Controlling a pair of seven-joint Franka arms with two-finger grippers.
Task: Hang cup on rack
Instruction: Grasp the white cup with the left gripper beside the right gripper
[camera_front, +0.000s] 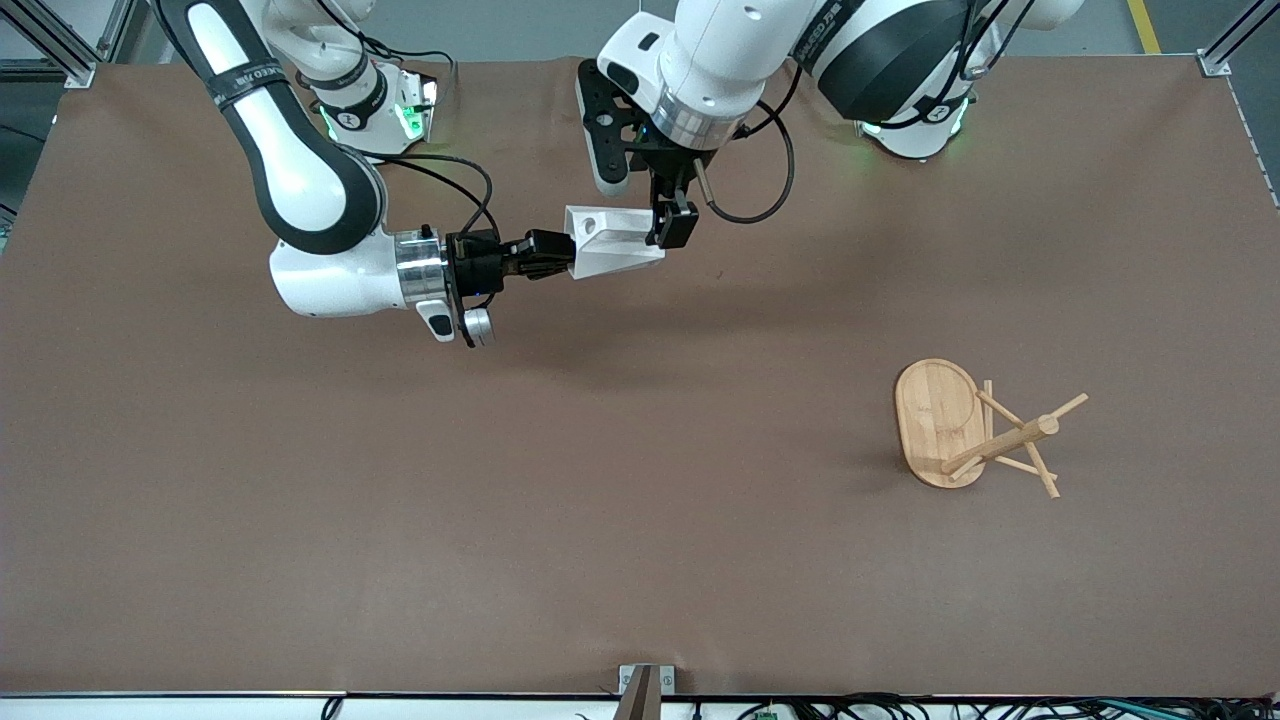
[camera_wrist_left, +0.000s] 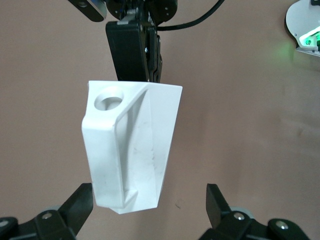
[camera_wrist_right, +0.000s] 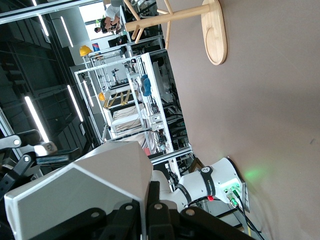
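Your right gripper (camera_front: 560, 255), left of centre in the upper front view, is clamped on the wider end of the cup (camera_front: 612, 243), holding it sideways above the table (camera_front: 640, 560). The cup is white and faceted, with a round hole in its handle tab. Your left gripper (camera_front: 672, 222) has its fingers (camera_wrist_left: 79, 206) spread wide either side of the cup's narrow end, not touching. The rack (camera_front: 975, 428) stands at lower right, well apart.
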